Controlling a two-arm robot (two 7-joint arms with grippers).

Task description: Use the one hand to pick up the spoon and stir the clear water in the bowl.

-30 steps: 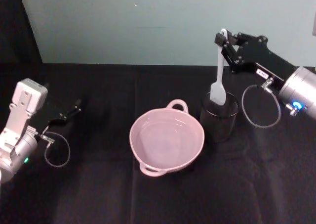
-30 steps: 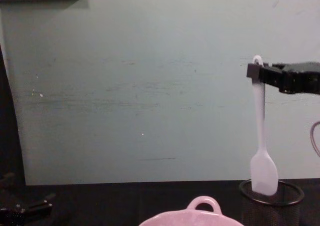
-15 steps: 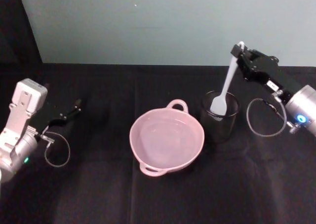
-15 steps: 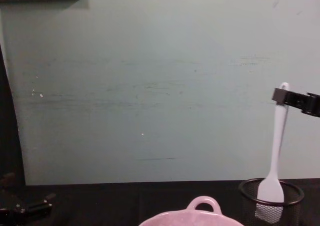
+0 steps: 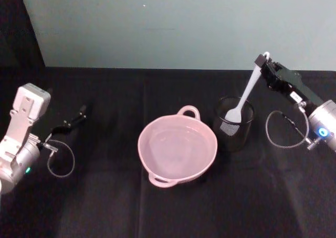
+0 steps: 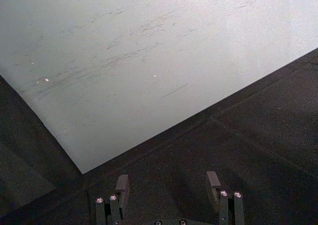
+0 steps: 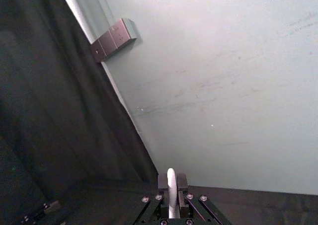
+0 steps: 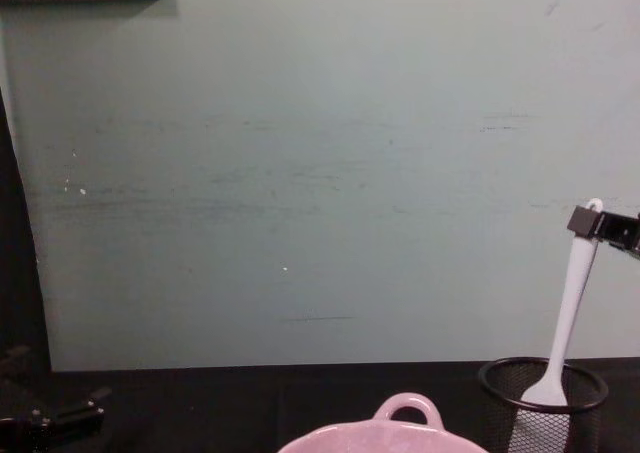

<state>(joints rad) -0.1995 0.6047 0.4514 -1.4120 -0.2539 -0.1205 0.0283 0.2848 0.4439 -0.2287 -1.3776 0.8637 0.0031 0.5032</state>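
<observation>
one spoon (image 5: 243,100) lower in cup (image 5: 233,123)

Spoon (image 5: 247,93): plain white. Bowl (image 5: 177,147): pale pink, no pattern. Cup (image 5: 233,123): black wire mesh. Right gripper (image 5: 264,63): black, small white label, silver wrist. Left gripper (image 5: 79,115): black on a white/grey arm. Table cloth (image 5: 105,196): plain black. Wall (image 5: 173,22): pale green, faint scuffs.

My left gripper (image 6: 168,185) hangs open and empty above the black tabletop (image 6: 258,135), facing a pale green wall (image 6: 149,51).
</observation>
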